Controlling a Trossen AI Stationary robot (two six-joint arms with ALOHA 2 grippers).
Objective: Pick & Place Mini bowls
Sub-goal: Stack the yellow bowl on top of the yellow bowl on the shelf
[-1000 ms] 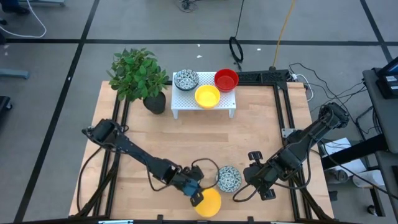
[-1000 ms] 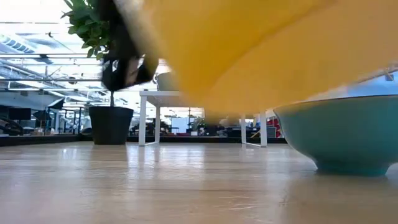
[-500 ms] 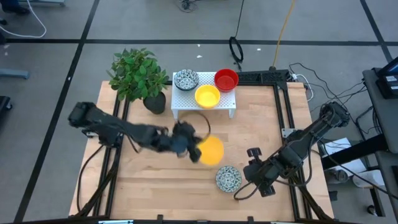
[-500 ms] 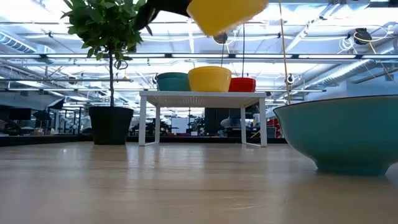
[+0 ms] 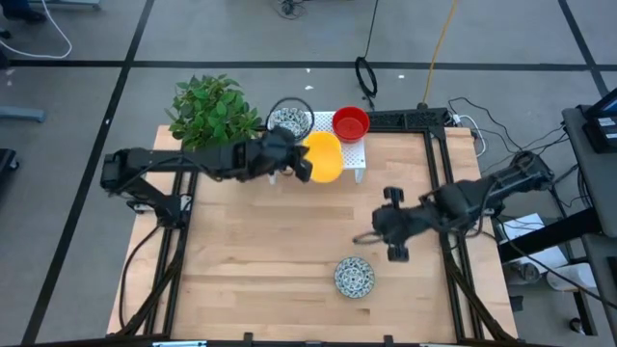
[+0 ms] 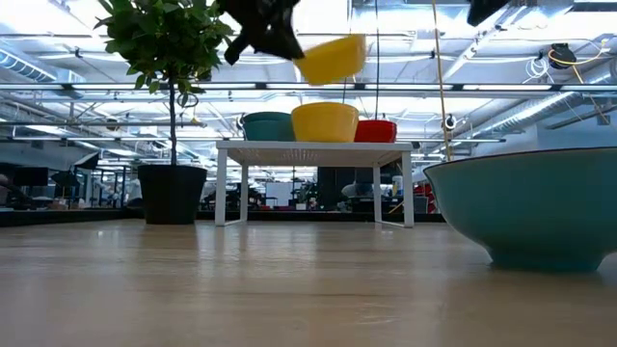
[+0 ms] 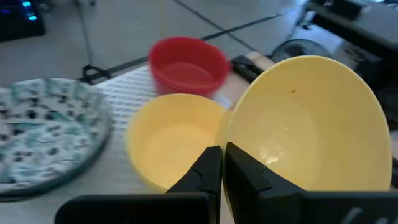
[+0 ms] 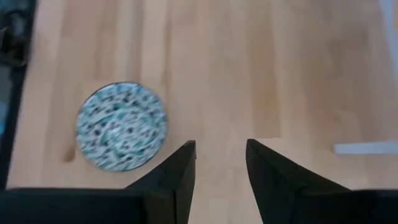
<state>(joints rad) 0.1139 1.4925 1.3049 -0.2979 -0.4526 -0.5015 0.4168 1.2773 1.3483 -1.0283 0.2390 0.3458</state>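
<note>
Just changed: a second ago our left gripper (image 5: 307,169) was low at the near edge with the carried yellow bowl (image 5: 325,162); half a second ago it was over mid-table; now we hold it above the white rack (image 5: 359,160).
What that means: we judge the carry nearly done, with only the lowering and release left.
Left claw: pinched tight on the yellow bowl's rim, fingers together in the left wrist view.
Right claw: our right gripper (image 5: 393,226) has lifted away from the speckled bowl (image 5: 354,278) and hangs over mid-table, fingers apart, holding nothing.
On the rack: another yellow bowl (image 7: 174,140), a red bowl (image 5: 351,123) and a second speckled bowl (image 5: 289,121).
Surfaces: glossy smooth glaze, round deep shapes; the rack top is perforated, the table (image 5: 251,260) pale wood.
Beside the rack: the plant (image 5: 213,114).
</note>
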